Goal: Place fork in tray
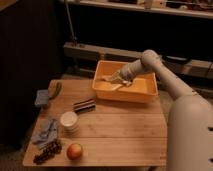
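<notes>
- Yellow-orange plastic formed the tray (125,95), a deep bin that stood at the far right of the wooden table (115,135).
- The gripper (116,78) was down inside the tray, over its left half, at the end of the pale arm (137,67) that reached in across the tray's far right corner.
- Whether the gripper was clamped on anything or had already let go could not be told from this view.
- The fork (120,86) showed as a thin whitish sliver inside the tray, just in front of the gripper on the side of the tray's near wall. It was so close that I could not tell whether the two touched.
- Its long axis seemed to run roughly along the tray's length, slanting a little toward the near wall.
- As I judged it, the fork was already within the tray's walls, so the task looked close to done. The coming move depended on the gripper parting from the fork and rising clear of the tray's rim without dragging the fork along.
- Outside the tray, a dark striped bar (84,105) lay near its left front corner.
- A white cup (69,121), an apple (74,151), grapes (47,151) and a blue cloth (46,131) lay well apart from the tray, none in the arm's way.
</notes>
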